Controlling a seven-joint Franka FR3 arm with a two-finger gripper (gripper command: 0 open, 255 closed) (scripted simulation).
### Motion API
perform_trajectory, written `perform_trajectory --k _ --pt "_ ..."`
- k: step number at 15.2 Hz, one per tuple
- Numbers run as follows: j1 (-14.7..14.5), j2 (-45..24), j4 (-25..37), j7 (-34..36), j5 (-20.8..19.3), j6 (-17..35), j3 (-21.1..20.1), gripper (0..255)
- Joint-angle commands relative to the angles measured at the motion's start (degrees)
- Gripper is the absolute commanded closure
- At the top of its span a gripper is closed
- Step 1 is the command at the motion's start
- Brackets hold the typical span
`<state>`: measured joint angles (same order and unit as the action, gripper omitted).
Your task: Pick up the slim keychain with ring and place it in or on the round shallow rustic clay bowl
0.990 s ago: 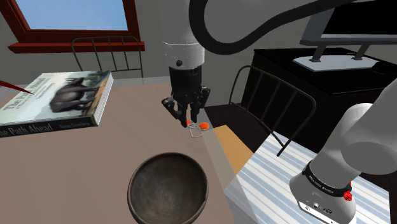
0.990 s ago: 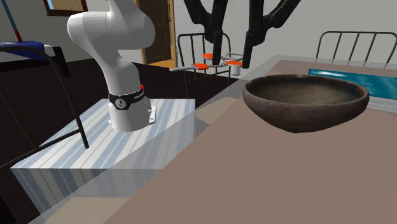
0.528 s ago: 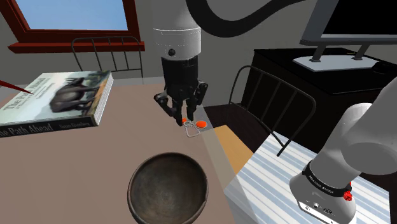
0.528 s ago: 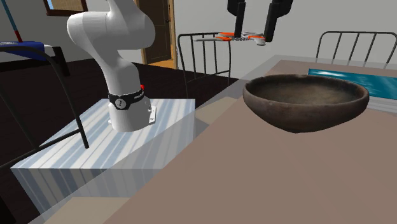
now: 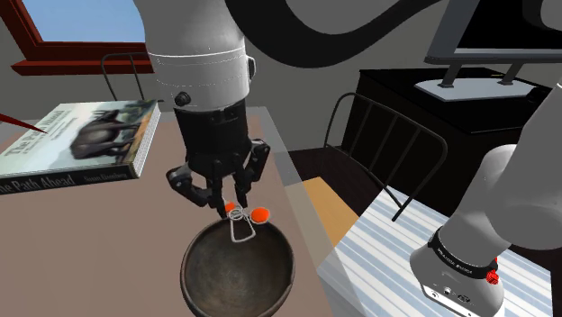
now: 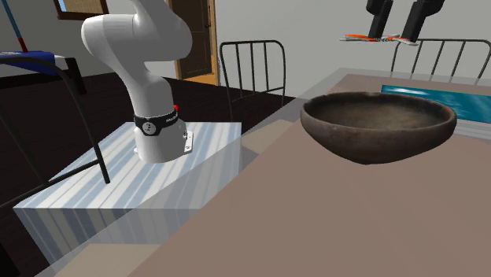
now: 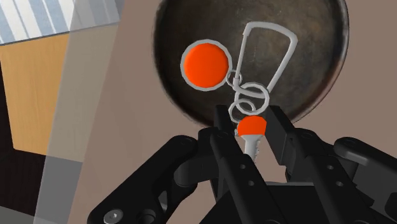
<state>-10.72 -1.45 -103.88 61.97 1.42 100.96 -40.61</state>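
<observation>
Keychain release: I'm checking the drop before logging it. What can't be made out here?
- Held end of the keychain: wrist view, hidden inside the shut gripper.
- Part of the bowl rim: shoulder view, cut by the bottom edge.
- Upper gripper: second exterior view, cut by the top edge.

This looks like a room in a home, a living or dining room. In the shoulder view a brown table [image 5: 99, 225] carries a hardback book [image 5: 81, 140] at nine o'clock. A red-framed window [image 5: 99, 20] sits at eleven o'clock, a wire-backed metal chair [image 5: 387, 153] stands at three o'clock, and a flat screen [image 5: 500, 31] rests on a dark cabinet [image 5: 405, 95] at two o'clock. In the second exterior view a wooden door [image 6: 197, 39] stands at eleven o'clock.
</observation>
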Motion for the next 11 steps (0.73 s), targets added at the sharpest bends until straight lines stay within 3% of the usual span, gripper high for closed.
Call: perform_trajectory --k 1,3,11 --pt "-1.9 -3.4 3.4 4.1 -2.1 -0.8 -1.6 255" --pt "-3.2 -5.4 5.4 6.3 -3.4 -1.2 -2.2 255" --pt "-3.3 -6.2 0.0 6.5 -4.0 4.7 -2.0 255"
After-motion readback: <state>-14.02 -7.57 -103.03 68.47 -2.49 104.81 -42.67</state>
